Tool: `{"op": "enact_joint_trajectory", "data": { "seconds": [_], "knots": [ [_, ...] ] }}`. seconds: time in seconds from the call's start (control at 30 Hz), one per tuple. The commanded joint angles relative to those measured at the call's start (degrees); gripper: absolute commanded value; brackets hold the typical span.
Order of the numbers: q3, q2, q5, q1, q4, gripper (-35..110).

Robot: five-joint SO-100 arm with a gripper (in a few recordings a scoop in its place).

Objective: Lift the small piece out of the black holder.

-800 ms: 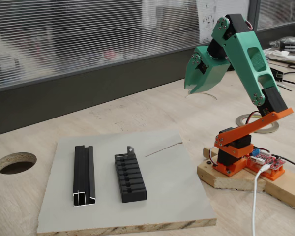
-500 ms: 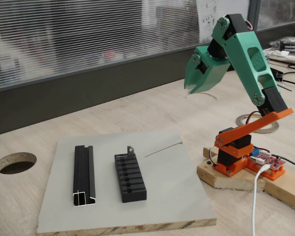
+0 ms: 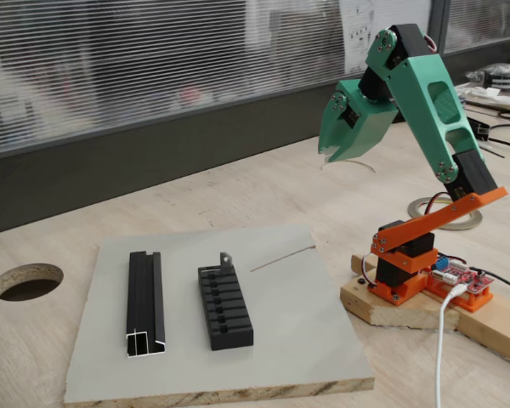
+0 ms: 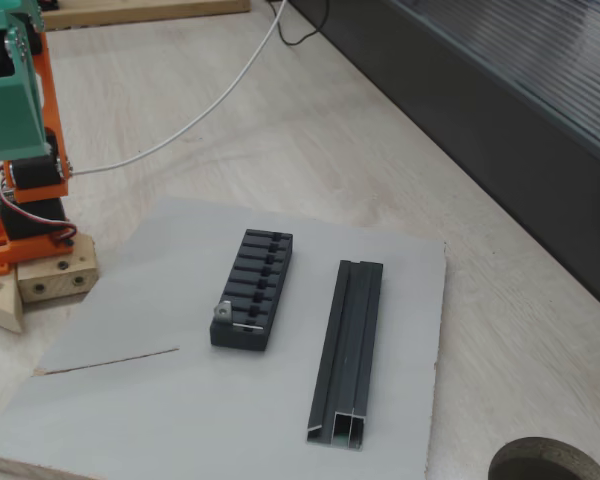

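The black holder point(image 3: 224, 306) point(image 4: 252, 290) lies on a grey board, its slotted top facing up. The small piece point(image 3: 227, 259) point(image 4: 223, 312), a tiny grey metal tab with a hole, stands upright in the slot at one end of the holder. My green gripper point(image 3: 325, 154) hangs high in the air, well to the right of the board and beyond it in a fixed view. Its fingertips stand slightly apart and hold nothing, so it is not quite shut. It is far from both the holder and the piece.
A long black channel profile point(image 3: 145, 302) point(image 4: 348, 350) lies parallel to the holder on the grey board point(image 3: 297, 340) point(image 4: 130, 420). A thin crack runs in from the board's edge. The orange arm base point(image 3: 408, 263) stands beside the board. A round hole point(image 3: 27, 280) is cut in the table.
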Motion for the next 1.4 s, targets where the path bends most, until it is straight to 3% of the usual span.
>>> {"op": "enact_joint_trajectory", "data": {
  "seconds": [0.0, 1.37],
  "knots": [
    [-0.53, 0.35, 1.05, 0.35, 1.67, 14],
    [-0.53, 1.14, 0.88, 0.88, 1.67, 14]
  ]
}}
